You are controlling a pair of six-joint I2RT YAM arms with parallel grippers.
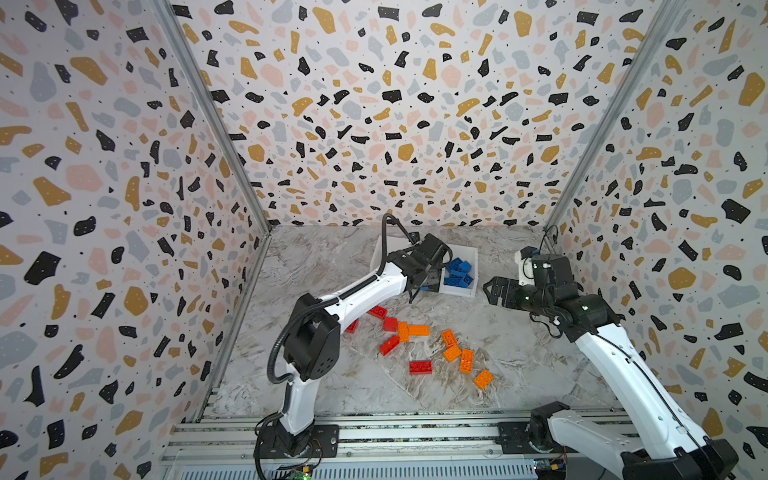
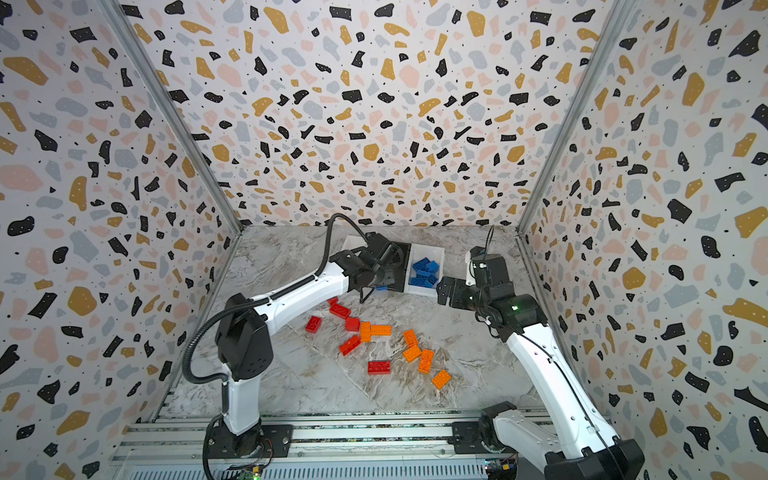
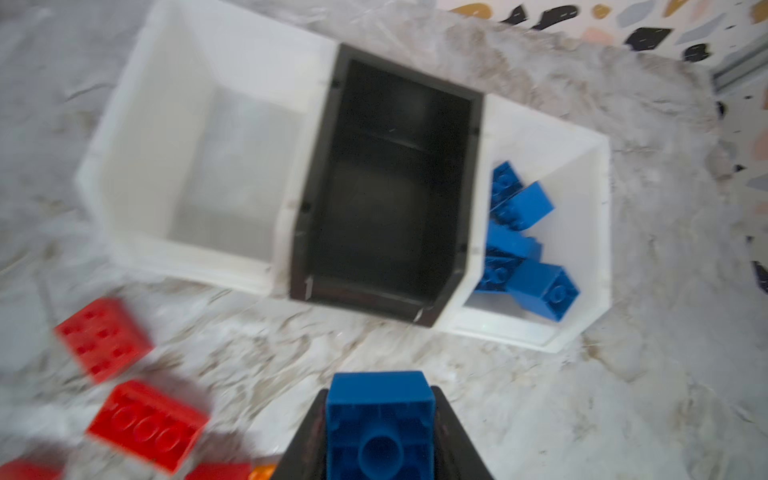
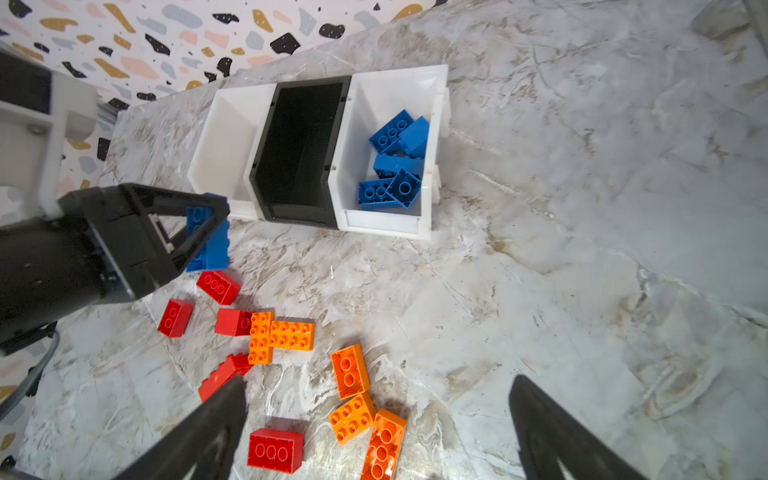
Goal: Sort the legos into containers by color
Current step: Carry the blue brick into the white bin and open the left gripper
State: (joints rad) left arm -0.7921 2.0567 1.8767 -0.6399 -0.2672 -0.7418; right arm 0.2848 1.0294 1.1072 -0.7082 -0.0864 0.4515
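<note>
My left gripper is shut on a blue lego and holds it well above the table, in front of the containers. The containers are a row of three bins: an empty white bin, an empty black bin and a white bin with several blue legos. In both top views the left gripper covers much of the black bin. Red legos and orange legos lie loose mid-table. My right gripper stands open and empty, raised to the right of the bins.
Patterned walls close in the marble table on three sides. An aluminium rail with both arm bases runs along the front edge. The left arm's forearm stretches over the red legos toward the bins.
</note>
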